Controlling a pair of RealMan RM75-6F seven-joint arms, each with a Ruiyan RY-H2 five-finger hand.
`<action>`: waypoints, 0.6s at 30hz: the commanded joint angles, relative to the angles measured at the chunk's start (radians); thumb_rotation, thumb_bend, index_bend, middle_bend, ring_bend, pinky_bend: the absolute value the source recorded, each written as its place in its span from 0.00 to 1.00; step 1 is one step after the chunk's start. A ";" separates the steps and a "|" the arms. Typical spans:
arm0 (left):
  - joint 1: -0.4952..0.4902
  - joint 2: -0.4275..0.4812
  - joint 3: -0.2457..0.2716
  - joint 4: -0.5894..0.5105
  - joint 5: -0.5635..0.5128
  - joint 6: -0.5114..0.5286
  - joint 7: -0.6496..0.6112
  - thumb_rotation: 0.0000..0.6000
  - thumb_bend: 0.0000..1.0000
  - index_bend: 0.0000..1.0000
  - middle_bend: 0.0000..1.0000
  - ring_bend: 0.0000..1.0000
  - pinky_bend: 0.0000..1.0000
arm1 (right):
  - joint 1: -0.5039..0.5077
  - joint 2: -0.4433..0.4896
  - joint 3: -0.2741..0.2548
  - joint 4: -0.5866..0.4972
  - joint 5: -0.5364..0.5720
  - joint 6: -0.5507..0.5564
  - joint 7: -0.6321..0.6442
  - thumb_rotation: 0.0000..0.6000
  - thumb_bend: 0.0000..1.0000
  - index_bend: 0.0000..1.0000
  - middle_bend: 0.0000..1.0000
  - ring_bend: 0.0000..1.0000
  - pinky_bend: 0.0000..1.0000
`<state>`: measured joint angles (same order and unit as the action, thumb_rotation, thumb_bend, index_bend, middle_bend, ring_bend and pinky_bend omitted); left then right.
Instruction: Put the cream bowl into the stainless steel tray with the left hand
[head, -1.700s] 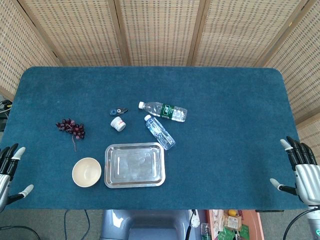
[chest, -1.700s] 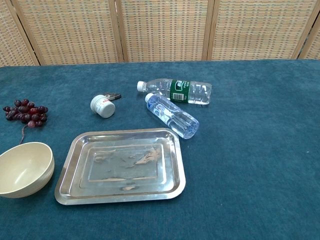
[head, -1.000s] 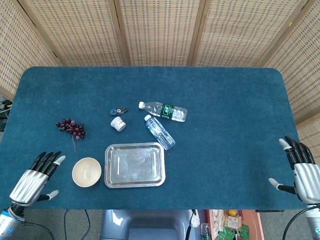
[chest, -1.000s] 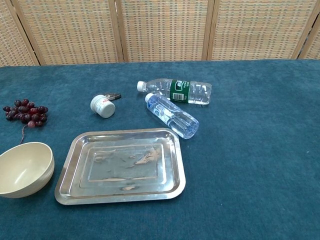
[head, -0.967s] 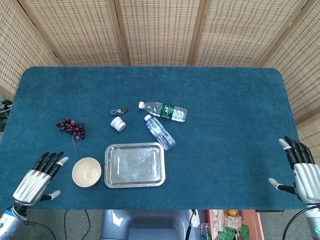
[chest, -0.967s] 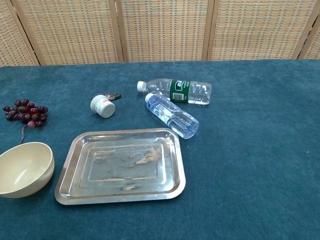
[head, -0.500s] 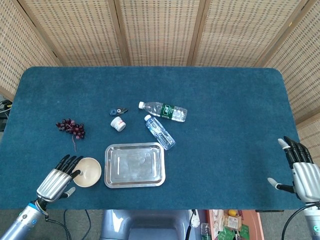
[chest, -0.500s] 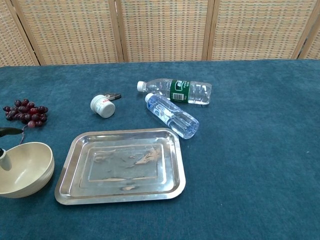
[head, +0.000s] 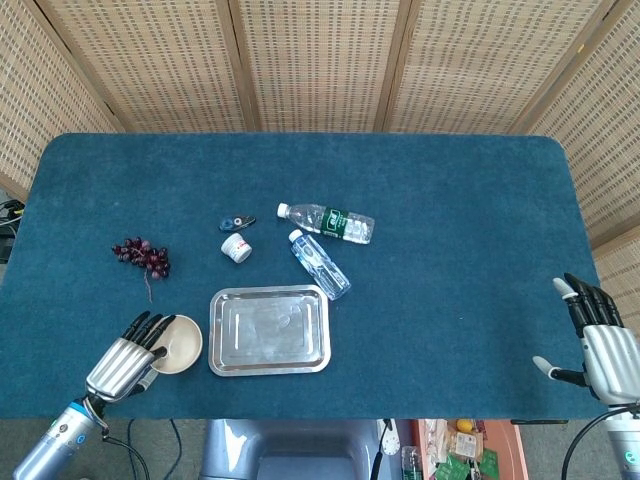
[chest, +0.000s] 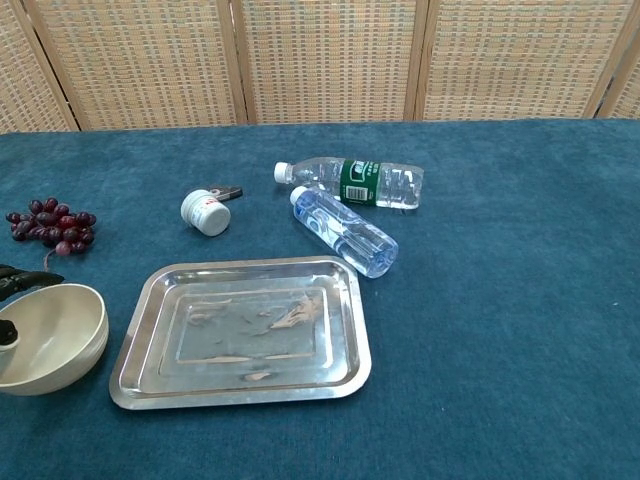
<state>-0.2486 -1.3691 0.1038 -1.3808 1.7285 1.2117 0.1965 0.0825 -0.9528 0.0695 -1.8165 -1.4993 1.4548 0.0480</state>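
The cream bowl (head: 181, 342) stands upright on the blue cloth just left of the stainless steel tray (head: 268, 330), a narrow gap between them. My left hand (head: 126, 360) lies at the bowl's left side, its fingers spread over the near-left rim. In the chest view the bowl (chest: 58, 335) sits at the left edge beside the tray (chest: 245, 335); dark fingertips (chest: 24, 278) reach over its rim and the index fingertip shows inside it. The bowl rests on the table. My right hand (head: 601, 342) hovers open at the table's right front corner.
A bunch of dark grapes (head: 142, 255) lies behind the bowl. A white jar (head: 236, 247) and a small black item (head: 237, 222) lie behind the tray, with two plastic bottles (head: 325, 222) (head: 320, 264) on their sides to its back right. Wicker screens stand behind the table.
My left hand has moved right from the table's front-left corner to the bowl, its fingers now over the rim. Bowl, tray and right hand have stayed put.
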 joint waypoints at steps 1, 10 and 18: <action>-0.001 0.005 -0.001 -0.004 -0.002 0.011 -0.008 1.00 0.44 0.63 0.00 0.00 0.00 | 0.000 0.001 -0.001 -0.001 -0.001 -0.001 0.002 1.00 0.00 0.00 0.00 0.00 0.00; -0.043 0.091 -0.060 -0.155 0.013 0.083 -0.024 1.00 0.44 0.64 0.00 0.00 0.00 | 0.001 0.005 0.000 -0.001 0.001 -0.003 0.015 1.00 0.00 0.00 0.00 0.00 0.00; -0.163 0.079 -0.119 -0.260 0.018 -0.027 0.022 1.00 0.46 0.65 0.00 0.00 0.00 | 0.003 0.004 0.000 -0.002 0.000 -0.004 0.011 1.00 0.00 0.00 0.00 0.00 0.00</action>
<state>-0.3732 -1.2747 0.0068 -1.6183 1.7467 1.2257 0.1923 0.0853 -0.9484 0.0691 -1.8187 -1.4991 1.4513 0.0594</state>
